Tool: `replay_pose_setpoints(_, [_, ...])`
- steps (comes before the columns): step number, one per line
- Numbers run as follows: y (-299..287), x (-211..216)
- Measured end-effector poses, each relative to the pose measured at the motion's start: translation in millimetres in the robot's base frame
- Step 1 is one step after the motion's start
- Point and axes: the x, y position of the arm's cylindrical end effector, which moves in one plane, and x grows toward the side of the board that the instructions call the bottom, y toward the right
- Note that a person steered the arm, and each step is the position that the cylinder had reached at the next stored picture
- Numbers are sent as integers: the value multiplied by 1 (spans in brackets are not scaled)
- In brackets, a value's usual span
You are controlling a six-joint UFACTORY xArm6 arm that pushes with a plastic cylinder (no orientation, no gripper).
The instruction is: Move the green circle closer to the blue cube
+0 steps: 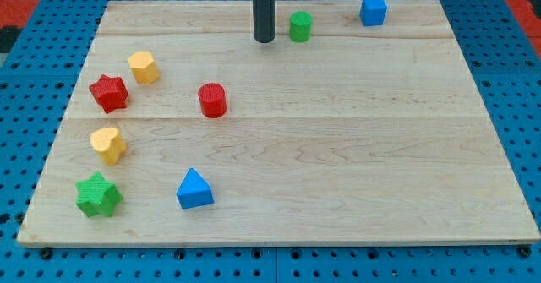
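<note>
Where the dark rod runs off the view's top, you lose its upper part, my tip (264, 40) sits just left of the smooth green circle (300, 25), no fingers on this rig, blue cube (373, 10) near to the right, pale wood-grain counter (338, 148).

The dark rod (264, 8) is cut off by the top edge of the frame at upper centre, so only its lower length down to my tip (264, 40) is seen, and the arm carrying it is not shown at all. The blue pegboard (507, 55) and the red patches in the upper corners are clipped by the frame's edges. The green circle (300, 26), just right of my tip, is not touched.
</note>
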Motion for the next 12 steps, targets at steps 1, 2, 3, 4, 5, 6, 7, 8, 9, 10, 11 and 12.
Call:
replay_pose_setpoints(1, [0,0])
replay_pose_setpoints(2, [-9,16])
replay_pose_setpoints(3, [-50,19])
replay_pose_setpoints(4, [-82,10])
replay_pose_setpoints(5, [-49,9])
replay_pose_setpoints(6, [21,8])
replay_pose_setpoints(7, [75,2])
replay_pose_setpoints(8, [55,10])
replay_pose_setpoints(9, [17,3])
replay_pose_setpoints(10, [25,-30])
replay_pose_setpoints(11, [84,-37])
replay_pose_setpoints(12, [120,-40])
